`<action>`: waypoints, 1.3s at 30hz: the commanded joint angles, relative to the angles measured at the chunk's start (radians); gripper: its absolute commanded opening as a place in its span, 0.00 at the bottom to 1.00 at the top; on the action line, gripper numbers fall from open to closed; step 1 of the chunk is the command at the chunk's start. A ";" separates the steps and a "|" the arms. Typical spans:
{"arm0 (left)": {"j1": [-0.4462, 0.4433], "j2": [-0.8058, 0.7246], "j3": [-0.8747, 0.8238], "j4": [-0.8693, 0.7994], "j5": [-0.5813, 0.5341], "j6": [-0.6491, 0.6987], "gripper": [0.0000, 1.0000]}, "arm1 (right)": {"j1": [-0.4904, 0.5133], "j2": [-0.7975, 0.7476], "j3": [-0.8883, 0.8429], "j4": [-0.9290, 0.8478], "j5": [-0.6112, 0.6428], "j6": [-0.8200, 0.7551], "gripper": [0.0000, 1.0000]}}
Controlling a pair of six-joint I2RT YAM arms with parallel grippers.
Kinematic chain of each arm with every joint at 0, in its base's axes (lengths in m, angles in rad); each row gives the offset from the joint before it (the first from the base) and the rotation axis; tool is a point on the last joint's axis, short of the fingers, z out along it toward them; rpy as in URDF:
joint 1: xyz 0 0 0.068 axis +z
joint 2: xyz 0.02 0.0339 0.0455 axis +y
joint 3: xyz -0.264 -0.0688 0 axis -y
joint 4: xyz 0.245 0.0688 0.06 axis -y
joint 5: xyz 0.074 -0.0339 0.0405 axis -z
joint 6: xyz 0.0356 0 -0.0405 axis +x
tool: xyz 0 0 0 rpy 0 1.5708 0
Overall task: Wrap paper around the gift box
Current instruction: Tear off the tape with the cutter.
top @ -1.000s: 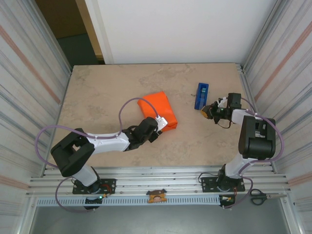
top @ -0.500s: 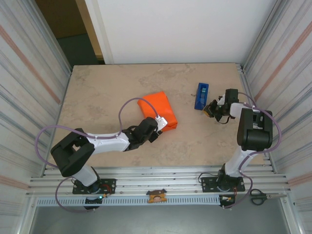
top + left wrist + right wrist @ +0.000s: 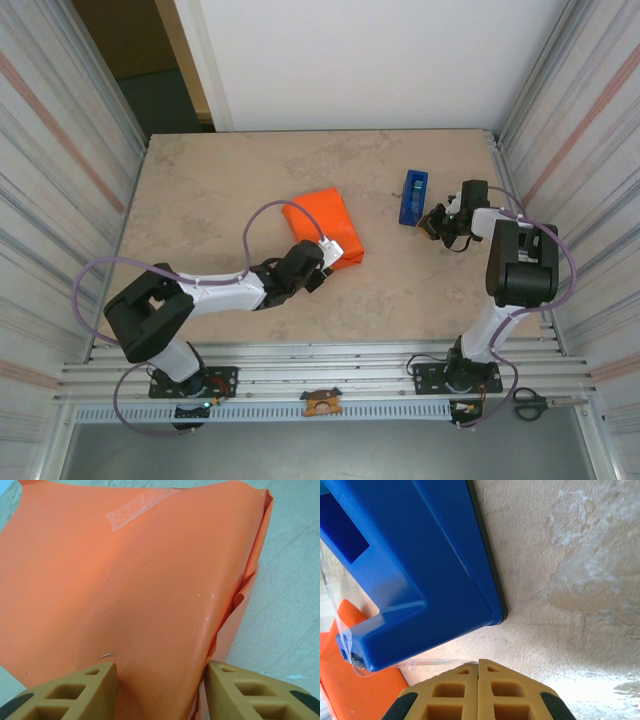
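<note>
taping step: paper already folded
left gripper (image 3: 159, 677), half open, clamps the paper (image 3: 125, 580); right gripper (image 3: 478, 667), closed, pinches tape (image 3: 435, 663) at the dispenser (image 3: 410, 555). next: pull a strip, carry it left.

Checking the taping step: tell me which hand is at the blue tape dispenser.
The right hand, shut on the clear tape beside the blue tape dispenser. The left hand instead clamps the paper across the table.

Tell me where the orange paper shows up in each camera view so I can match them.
Top external: the paper lies mid-table, left of the blue tape dispenser.
Left wrist: the paper spans top and centre, running down into the left end effector.
Right wrist: the paper peeks from the bottom-left corner, beyond the tape dispenser.
Shared landmark: the beige marbled table.
</note>
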 commanded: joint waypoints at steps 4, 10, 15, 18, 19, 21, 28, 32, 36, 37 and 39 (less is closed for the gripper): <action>0.002 0.053 -0.046 -0.170 0.064 -0.042 0.48 | -0.003 0.047 0.002 -0.102 0.074 -0.035 0.00; 0.001 0.052 -0.045 -0.174 0.064 -0.045 0.48 | 0.003 0.049 0.021 -0.093 0.062 -0.045 0.00; 0.000 0.058 -0.040 -0.173 0.066 -0.042 0.48 | 0.005 0.056 0.066 -0.167 0.120 -0.079 0.00; 0.000 0.061 -0.042 -0.168 0.068 -0.044 0.48 | -0.001 0.079 0.074 -0.177 0.093 -0.083 0.00; 0.000 0.061 -0.040 -0.169 0.069 -0.044 0.48 | 0.001 0.082 0.075 -0.177 0.083 -0.084 0.00; -0.001 0.059 -0.039 -0.173 0.067 -0.045 0.48 | 0.008 0.085 0.077 -0.180 0.075 -0.083 0.00; -0.001 0.056 -0.043 -0.171 0.066 -0.047 0.48 | 0.008 0.074 0.079 -0.197 0.090 -0.091 0.00; -0.001 0.056 -0.042 -0.167 0.066 -0.047 0.48 | 0.006 0.071 0.091 -0.243 0.124 -0.120 0.00; -0.001 0.057 -0.044 -0.165 0.067 -0.047 0.48 | -0.002 0.059 0.071 -0.246 0.135 -0.120 0.00; -0.001 0.057 -0.042 -0.168 0.067 -0.047 0.48 | -0.002 0.050 0.063 -0.242 0.137 -0.116 0.00; -0.001 0.057 -0.042 -0.169 0.067 -0.049 0.48 | 0.004 0.045 0.070 -0.260 0.151 -0.123 0.00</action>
